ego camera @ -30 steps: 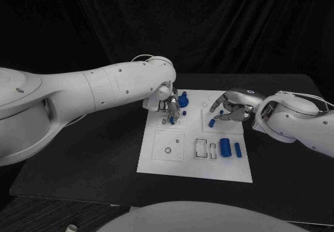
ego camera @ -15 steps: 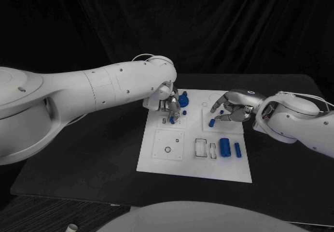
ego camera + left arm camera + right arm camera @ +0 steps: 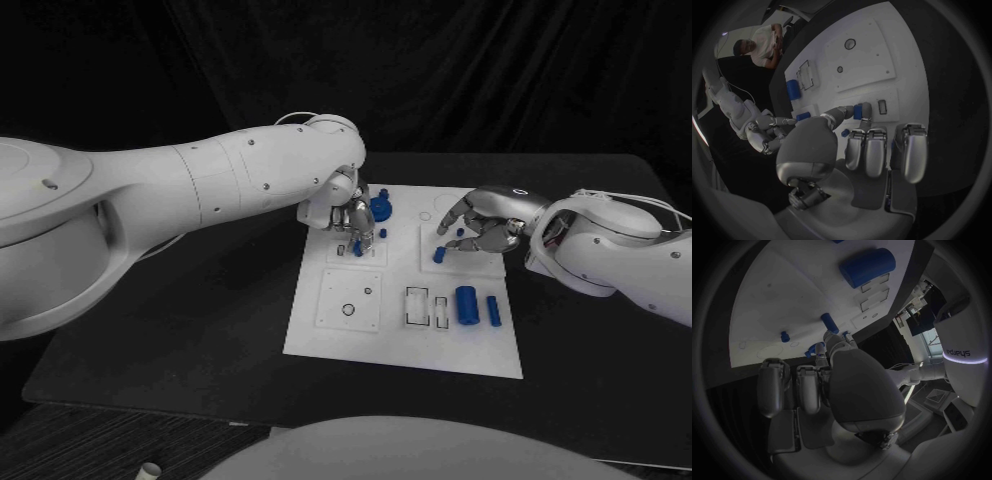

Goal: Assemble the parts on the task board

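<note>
The white task board (image 3: 332, 335) lies mid-table. My left hand (image 3: 348, 215) hangs over the board's far left block and pinches a small blue part (image 3: 859, 110) between thumb and a finger, just above a small slot (image 3: 882, 106). My right hand (image 3: 486, 225) is over the far right block, its fingertips above a short blue part (image 3: 438, 255) that stands on the board. A large blue piece (image 3: 379, 207) stands at the far edge, with a small peg (image 3: 382, 233) beside it. A blue cylinder (image 3: 466, 303) and a slim blue peg (image 3: 493, 310) lie near the right edge.
The near left block carries a round outline (image 3: 346, 311) and a small hole. Two rectangular slots (image 3: 417, 306) lie just left of the cylinder. Black table (image 3: 173, 340) runs all round the board.
</note>
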Controlling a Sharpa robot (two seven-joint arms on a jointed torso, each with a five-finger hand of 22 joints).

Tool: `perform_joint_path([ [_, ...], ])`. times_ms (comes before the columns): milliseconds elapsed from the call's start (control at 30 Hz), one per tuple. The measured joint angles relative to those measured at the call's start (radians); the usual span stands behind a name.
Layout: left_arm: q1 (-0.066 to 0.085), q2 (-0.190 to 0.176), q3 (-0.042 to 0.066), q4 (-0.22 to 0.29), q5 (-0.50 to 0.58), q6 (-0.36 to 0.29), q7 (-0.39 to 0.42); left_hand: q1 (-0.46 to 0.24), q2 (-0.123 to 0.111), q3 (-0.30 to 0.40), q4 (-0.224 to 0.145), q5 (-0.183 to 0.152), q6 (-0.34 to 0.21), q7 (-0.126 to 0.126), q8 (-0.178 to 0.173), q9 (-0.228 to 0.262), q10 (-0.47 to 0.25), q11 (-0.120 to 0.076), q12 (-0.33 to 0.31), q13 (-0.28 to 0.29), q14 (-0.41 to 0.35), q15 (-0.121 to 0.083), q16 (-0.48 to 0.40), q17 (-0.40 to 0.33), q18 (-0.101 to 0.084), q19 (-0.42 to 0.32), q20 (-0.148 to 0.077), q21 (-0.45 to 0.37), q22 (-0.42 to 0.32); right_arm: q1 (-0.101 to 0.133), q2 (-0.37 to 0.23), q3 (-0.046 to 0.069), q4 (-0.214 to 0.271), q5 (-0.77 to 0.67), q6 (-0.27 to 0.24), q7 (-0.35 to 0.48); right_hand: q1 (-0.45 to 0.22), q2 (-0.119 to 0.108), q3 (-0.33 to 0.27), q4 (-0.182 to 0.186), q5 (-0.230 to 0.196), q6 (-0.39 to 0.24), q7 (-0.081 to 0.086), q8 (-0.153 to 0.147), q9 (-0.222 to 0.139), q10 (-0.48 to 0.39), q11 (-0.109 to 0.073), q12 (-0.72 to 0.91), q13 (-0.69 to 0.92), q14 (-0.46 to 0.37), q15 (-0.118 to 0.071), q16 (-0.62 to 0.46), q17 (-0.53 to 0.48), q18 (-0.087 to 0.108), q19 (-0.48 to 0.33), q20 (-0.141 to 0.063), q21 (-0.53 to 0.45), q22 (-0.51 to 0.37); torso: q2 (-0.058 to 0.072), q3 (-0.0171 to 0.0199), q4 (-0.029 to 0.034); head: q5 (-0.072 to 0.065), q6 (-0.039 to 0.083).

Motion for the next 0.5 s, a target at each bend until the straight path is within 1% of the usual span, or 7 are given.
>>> perform_joint_path([
  [33,0.000,0.000,0.000,-0.001,0.001,0.000,-0.001,-0.007,0.002,0.000,0.000,0.000,0.004,0.003,-0.004,-0.004,0.000,0.000,0.000,0.000,-0.002,-0.002,0.000,0.000,0.000,0.000,0.000,0.000,0.000,0.000,0.000,0.000,0.000,0.000,0.001,-0.001,0.001,0.001,0.002,-0.002,0.003,0.000,0.000,0.000,0.000,0.000,0.000,-0.002,0.000,0.000,0.000,0.000,0.000,0.000,0.000,0.000,0.000,0.000,0.000,0.0000,-0.0003,0.000,0.000],
  [233,0.000,0.003,0.000,-0.004,0.003,0.000,-0.005,-0.007,0.002,0.003,0.003,0.000,0.008,0.001,-0.005,-0.010,0.000,0.000,0.000,0.000,-0.001,-0.005,0.000,0.000,0.000,0.000,0.000,0.000,0.000,0.000,0.000,0.000,0.000,0.000,0.006,-0.004,0.011,0.002,0.003,-0.003,0.008,0.000,0.000,0.000,-0.001,-0.004,0.004,-0.002,0.001,0.000,0.000,0.000,0.000,0.000,0.000,0.000,0.000,0.000,0.000,0.0004,-0.0009,0.001,0.000],
  [300,0.000,0.004,0.000,-0.006,0.004,0.001,-0.006,-0.018,0.005,0.006,0.005,0.000,0.020,0.006,-0.016,-0.013,0.004,-0.004,0.000,0.000,0.000,-0.007,0.000,0.000,0.000,-0.002,-0.002,0.000,0.000,0.000,0.000,0.000,0.000,0.000,0.008,-0.004,0.011,0.002,0.004,-0.004,0.008,0.000,0.000,0.000,-0.001,-0.004,0.004,-0.002,0.001,0.000,0.000,0.000,0.000,0.001,0.000,0.000,-0.003,0.000,0.000,0.0007,-0.0009,0.002,0.000],
  [333,0.000,0.004,0.000,-0.006,0.004,0.001,-0.006,-0.023,0.005,0.009,0.008,-0.001,0.025,0.010,-0.019,-0.016,0.005,-0.006,0.000,0.000,0.000,-0.007,0.000,0.000,0.000,-0.004,-0.004,0.000,0.000,0.000,0.000,0.000,0.000,0.000,0.009,-0.005,0.011,0.002,0.006,-0.006,0.008,0.000,0.000,0.000,-0.001,-0.004,0.004,-0.003,0.001,0.000,0.000,0.000,0.000,0.010,0.000,0.000,-0.005,0.000,0.000,0.0007,-0.0009,0.003,0.000],
  [400,0.000,0.004,0.000,-0.008,0.004,0.002,-0.006,-0.027,0.009,0.011,0.010,-0.002,0.033,0.011,-0.025,-0.019,0.004,-0.007,0.000,0.000,0.000,-0.007,0.000,0.000,0.000,-0.001,-0.006,0.000,0.000,0.000,0.000,0.000,0.000,0.000,0.010,-0.005,0.011,0.002,0.006,-0.005,0.008,0.000,0.000,0.000,-0.001,-0.004,0.004,-0.005,0.001,0.000,0.000,0.000,0.000,0.016,0.000,0.000,-0.005,0.000,0.000,0.0007,-0.0009,0.003,0.000],
  [467,0.000,0.005,0.000,-0.010,0.005,0.004,-0.007,-0.040,0.009,0.027,-0.002,-0.004,0.039,0.014,-0.028,-0.023,0.004,-0.007,0.000,0.000,-0.003,-0.010,0.000,0.000,0.000,0.000,-0.007,0.000,0.000,0.000,0.000,0.000,0.000,0.000,0.011,-0.006,0.011,0.002,0.006,-0.006,0.013,0.000,0.000,0.000,-0.001,-0.004,0.004,-0.009,0.002,0.000,0.000,0.000,0.000,0.016,0.000,0.000,-0.005,0.000,0.000,0.0007,-0.0009,0.004,0.000],
  [500,0.000,0.005,0.000,-0.010,0.005,0.004,-0.007,-0.041,0.011,0.027,-0.002,-0.005,0.043,0.014,-0.029,-0.024,0.004,-0.007,0.000,0.000,-0.001,-0.012,0.000,0.000,0.000,0.000,-0.007,0.000,0.000,0.000,0.000,0.000,0.000,0.000,0.012,-0.007,0.011,0.002,0.006,-0.005,0.015,0.000,0.000,0.000,-0.001,-0.004,0.004,-0.009,0.002,0.000,0.000,0.000,0.000,0.016,0.000,0.000,-0.005,0.000,0.000,0.0007,-0.0009,0.004,0.000],
])
